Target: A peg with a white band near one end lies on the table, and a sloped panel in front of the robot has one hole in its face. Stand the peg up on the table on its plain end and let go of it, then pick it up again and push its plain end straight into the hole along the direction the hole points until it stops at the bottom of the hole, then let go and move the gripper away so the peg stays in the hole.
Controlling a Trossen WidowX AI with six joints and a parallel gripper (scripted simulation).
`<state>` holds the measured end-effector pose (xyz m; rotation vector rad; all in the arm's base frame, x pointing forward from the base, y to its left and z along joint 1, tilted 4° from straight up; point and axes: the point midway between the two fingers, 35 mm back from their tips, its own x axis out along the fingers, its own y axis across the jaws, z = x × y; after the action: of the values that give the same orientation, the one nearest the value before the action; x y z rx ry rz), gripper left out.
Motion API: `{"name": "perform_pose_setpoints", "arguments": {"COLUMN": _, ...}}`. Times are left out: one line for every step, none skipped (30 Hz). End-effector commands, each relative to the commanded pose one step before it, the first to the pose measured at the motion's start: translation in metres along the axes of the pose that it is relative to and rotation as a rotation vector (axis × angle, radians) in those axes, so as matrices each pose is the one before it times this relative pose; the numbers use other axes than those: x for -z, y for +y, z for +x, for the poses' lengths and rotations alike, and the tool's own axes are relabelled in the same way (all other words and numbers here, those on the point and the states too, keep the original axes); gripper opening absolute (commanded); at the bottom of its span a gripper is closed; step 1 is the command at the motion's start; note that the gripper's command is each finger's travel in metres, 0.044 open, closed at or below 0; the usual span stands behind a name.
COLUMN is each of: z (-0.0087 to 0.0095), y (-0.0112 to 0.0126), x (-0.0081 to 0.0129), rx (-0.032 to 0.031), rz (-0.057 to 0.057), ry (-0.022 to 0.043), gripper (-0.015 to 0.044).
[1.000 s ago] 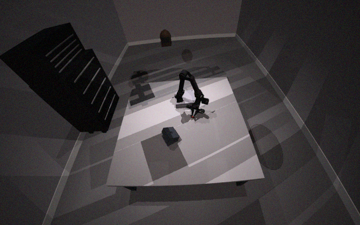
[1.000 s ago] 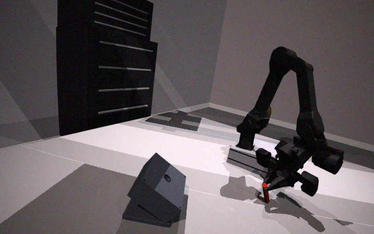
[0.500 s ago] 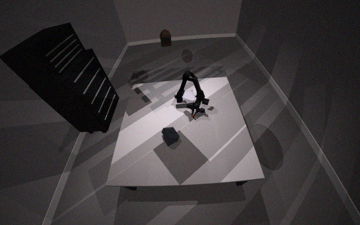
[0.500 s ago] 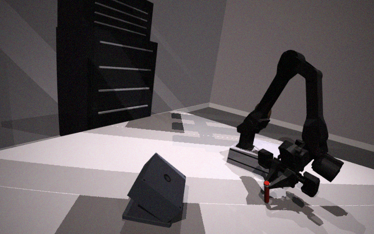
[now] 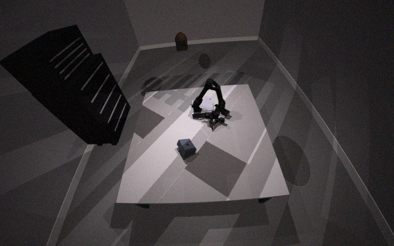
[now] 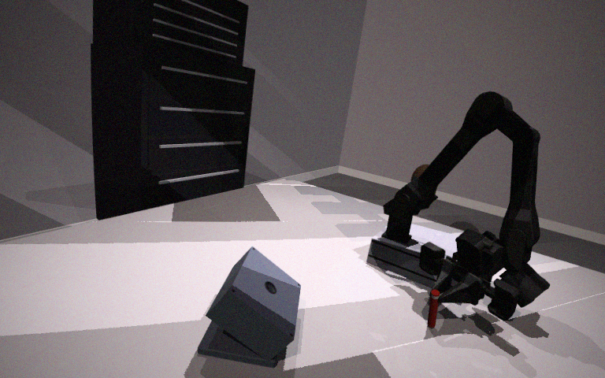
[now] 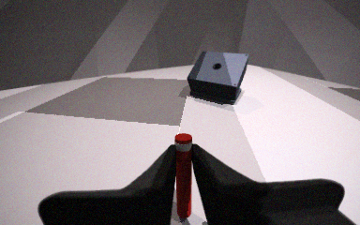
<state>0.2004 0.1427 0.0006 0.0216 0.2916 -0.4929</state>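
Right now the gripper (image 7: 184, 157) is down low w/ its black fingers pinched on the red peg (image 7: 183, 180), one finger each side of the shaft, nearly closed and clamped on it. Peg stands upright: white band (image 7: 183, 146) near the top, red cap above that, plain end down at the table (image 6: 111, 276). From the side view the peg (image 6: 432, 308) looks vertical w/ its bottom at the table surface; can't tell for sure whether it's actually touching or a hair above.

Taking the sloped panel (image 6: 261, 285) as the ref point: peg and gripper (image 6: 439, 296) are well apart from it, off toward the arm's base side. Panel is a grey-blue wedge block tilted up on a flat base plate (image 6: 213, 345), w/ one round hole (image 6: 270, 287) in its sloped face. Seen from the wrist, the panel (image 7: 220, 75) sits ahead of the peg and a bit to the right, hole (image 7: 217, 66) dark and unobstructed.

Arm (image 6: 491, 116) arches high behind the panel, elbow up, then folds down to the wrist near the table. Arm's base (image 6: 387, 253) sits further back from the panel than the peg does. Beyond the panel, off the table, a tall black drawer cabinet (image 6: 129, 111) stands by the wall. From overhead, the panel (image 5: 186, 147) is about mid-table, arm (image 5: 210, 101) past it.
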Motion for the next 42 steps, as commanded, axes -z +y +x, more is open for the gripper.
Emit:
{"name": "perform_pose_setpoints", "arguments": {"z": -0.00336, "y": 0.00204, "x": 0.00187, "rx": -0.0063, "rz": 0.001, "ry": -0.04208, "gripper": 0.0049}}
{"name": "perform_pose_setpoints", "arguments": {"z": -0.0006, "y": -0.00004, "x": 0.00032, "rx": 0.00001, "rz": 0.0, "ry": -0.00864, "gripper": 0.0049}}
{"name": "perform_pose_setpoints", "arguments": {"z": -0.0006, "y": -0.00004, "x": 0.00032, "rx": 0.00001, "rz": 0.0, "ry": -0.00864, "gripper": 0.0049}}
{"name": "perform_pose_setpoints", "arguments": {"z": 0.00019, "y": -0.00002, "x": -0.00011, "rx": 0.00025, "rz": 0.0, "ry": 0.00331, "gripper": 0.0049}}
{"name": "perform_pose_setpoints", "arguments": {"z": 0.00028, "y": -0.00002, "x": -0.00025, "rx": 0.00036, "rz": 0.0, "ry": 0.007, "gripper": 0.0049}}
{"name": "perform_pose_setpoints", "arguments": {"z": 0.00022, "y": 0.00003, "x": -0.00043, "rx": 0.00012, "rz": 0.0, "ry": 0.01177, "gripper": 0.0049}}
{"name": "perform_pose_setpoints", "arguments": {"z": -0.00021, "y": 0.00013, "x": -0.00051, "rx": -0.00059, "rz": 0.0, "ry": 0.01406, "gripper": 0.0049}}
{"name": "perform_pose_setpoints", "arguments": {"z": -0.00069, "y": 0.00006, "x": -0.00015, "rx": -0.0004, "rz": 0.0, "ry": 0.00528, "gripper": 0.0049}}
{"name": "perform_pose_setpoints", "arguments": {"z": -0.00028, "y": 0.0, "x": 0.00002, "rx": 0.0, "rz": 0.0, "ry": 0.00003, "gripper": 0.0049}}
{"name": "perform_pose_setpoints", "arguments": {"z": 0.00012, "y": -0.00005, "x": 0.00019, "rx": 0.00018, "rz": -0.0003, "ry": -0.00077, "gripper": 0.0049}}
{"name": "perform_pose_setpoints", "arguments": {"z": 0.00024, "y": -0.00007, "x": 0.00042, "rx": 0.00035, "rz": -0.0006, "ry": -0.00141, "gripper": 0.0049}}
{"name": "perform_pose_setpoints", "arguments": {"z": 0.00036, "y": -0.0001, "x": 0.00069, "rx": 0.00049, "rz": -0.001, "ry": -0.00203, "gripper": 0.0049}}
{"name": "perform_pose_setpoints", "arguments": {"z": 0.00035, "y": -0.00011, "x": 0.00069, "rx": 0.00048, "rz": -0.001, "ry": -0.00203, "gripper": 0.0049}}
{"name": "perform_pose_setpoints", "arguments": {"z": 0.00033, "y": -0.00009, "x": 0.00078, "rx": 0.00034, "rz": -0.0006, "ry": -0.00143, "gripper": 0.0049}}
{"name": "perform_pose_setpoints", "arguments": {"z": 0.00022, "y": 0.0, "x": 0.00056, "rx": 0.00005, "rz": 0.0002, "ry": -0.0008, "gripper": 0.0049}}
{"name": "perform_pose_setpoints", "arguments": {"z": 0.00005, "y": 0.0001, "x": 0.0002, "rx": -0.00025, "rz": 0.001, "ry": -0.00003, "gripper": 0.0049}}
{"name": "perform_pose_setpoints", "arguments": {"z": 0.00001, "y": 0.00012, "x": 0.0001, "rx": -0.00031, "rz": 0.0011, "ry": 0.00013, "gripper": 0.0049}}
{"name": "perform_pose_setpoints", "arguments": {"z": 0.00002, "y": 0.0001, "x": 0.00014, "rx": -0.00025, "rz": 0.0008, "ry": 0.00009, "gripper": 0.0049}}
{"name": "perform_pose_setpoints", "arguments": {"z": 0.00005, "y": 0.00006, "x": 0.0002, "rx": -0.00015, "rz": 0.0006, "ry": 0.00012, "gripper": 0.0049}}
{"name": "perform_pose_setpoints", "arguments": {"z": 0.00006, "y": 0.00002, "x": 0.00023, "rx": -0.00008, "rz": 0.0003, "ry": 0.00009, "gripper": 0.0049}}
{"name": "perform_pose_setpoints", "arguments": {"z": 0.00006, "y": 0.00002, "x": 0.00024, "rx": -0.00006, "rz": 0.0002, "ry": 0.00006, "gripper": 0.0049}}
{"name": "perform_pose_setpoints", "arguments": {"z": 0.00006, "y": 0.00003, "x": 0.00024, "rx": -0.00008, "rz": 0.0003, "ry": 0.00004, "gripper": 0.0049}}
{"name": "perform_pose_setpoints", "arguments": {"z": 0.00006, "y": 0.00004, "x": 0.00024, "rx": -0.0001, "rz": 0.0003, "ry": 0.00004, "gripper": 0.0049}}
{"name": "perform_pose_setpoints", "arguments": {"z": 0.00006, "y": 0.00004, "x": 0.00025, "rx": -0.00009, "rz": 0.0003, "ry": 0.00005, "gripper": 0.0049}}
{"name": "perform_pose_setpoints", "arguments": {"z": 0.00006, "y": 0.00002, "x": 0.00025, "rx": -0.00007, "rz": 0.0003, "ry": 0.00005, "gripper": 0.0049}}
{"name": "perform_pose_setpoints", "arguments": {"z": 0.00006, "y": 0.00002, "x": 0.00025, "rx": -0.00007, "rz": 0.0003, "ry": 0.00005, "gripper": 0.0049}}
{"name": "perform_pose_setpoints", "arguments": {"z": -0.00005, "y": 0.00001, "x": -0.0002, "rx": -0.00001, "rz": 0.0, "ry": 0.0, "gripper": 0.0049}}
{"name": "perform_pose_setpoints", "arguments": {"z": -0.00019, "y": 0.0, "x": -0.00014, "rx": 0.0, "rz": 0.0, "ry": 0.0, "gripper": 0.0049}}
{"name": "perform_pose_setpoints", "arguments": {"z": -0.00041, "y": 0.0, "x": -0.00022, "rx": 0.00001, "rz": -0.0001, "ry": -0.00001, "gripper": 0.0049}}
{"name": "perform_pose_setpoints", "arguments": {"z": -0.00039, "y": -0.00001, "x": -0.00012, "rx": 0.00002, "rz": -0.0003, "ry": -0.00007, "gripper": 0.0049}}
{"name": "perform_pose_setpoints", "arguments": {"z": -0.00037, "y": -0.00002, "x": 0.00003, "rx": -0.00017, "rz": -0.0006, "ry": -0.00028, "gripper": 0.0049}}
{"name": "perform_pose_setpoints", "arguments": {"z": -0.00017, "y": -0.00002, "x": 0.0001, "rx": -0.00016, "rz": -0.0001, "ry": -0.00041, "gripper": 0.0049}}
{"name": "perform_pose_setpoints", "arguments": {"z": -0.00014, "y": -0.00002, "x": 0.0001, "rx": -0.0001, "rz": -0.0001, "ry": -0.00043, "gripper": 0.0049}}
{"name": "perform_pose_setpoints", "arguments": {"z": -0.00016, "y": -0.00003, "x": 0.00012, "rx": -0.00012, "rz": -0.0002, "ry": -0.00043, "gripper": 0.0049}}
{"name": "perform_pose_setpoints", "arguments": {"z": -0.00016, "y": -0.00003, "x": 0.00014, "rx": -0.00014, "rz": -0.0002, "ry": -0.00044, "gripper": 0.0049}}
{"name": "perform_pose_setpoints", "arguments": {"z": -0.00017, "y": -0.00003, "x": 0.00016, "rx": -0.00017, "rz": -0.0001, "ry": -0.00046, "gripper": 0.0049}}
{"name": "perform_pose_setpoints", "arguments": {"z": -0.00017, "y": -0.00003, "x": 0.00017, "rx": -0.00019, "rz": -0.0001, "ry": -0.00048, "gripper": 0.0049}}
{"name": "perform_pose_setpoints", "arguments": {"z": -0.00017, "y": -0.00003, "x": 0.00019, "rx": -0.0002, "rz": -0.0001, "ry": -0.00049, "gripper": 0.0049}}
{"name": "perform_pose_setpoints", "arguments": {"z": -0.00018, "y": -0.00003, "x": 0.0002, "rx": -0.00021, "rz": 0.0, "ry": -0.0005, "gripper": 0.0049}}
{"name": "perform_pose_setpoints", "arguments": {"z": -0.00018, "y": -0.00003, "x": 0.00021, "rx": -0.00022, "rz": 0.0, "ry": -0.00051, "gripper": 0.0049}}
{"name": "perform_pose_setpoints", "arguments": {"z": -0.00018, "y": -0.00003, "x": 0.00023, "rx": -0.00023, "rz": 0.0, "ry": -0.00053, "gripper": 0.0049}}
{"name": "perform_pose_setpoints", "arguments": {"z": -0.00018, "y": -0.00002, "x": 0.00024, "rx": -0.00023, "rz": 0.0001, "ry": -0.00053, "gripper": 0.0049}}
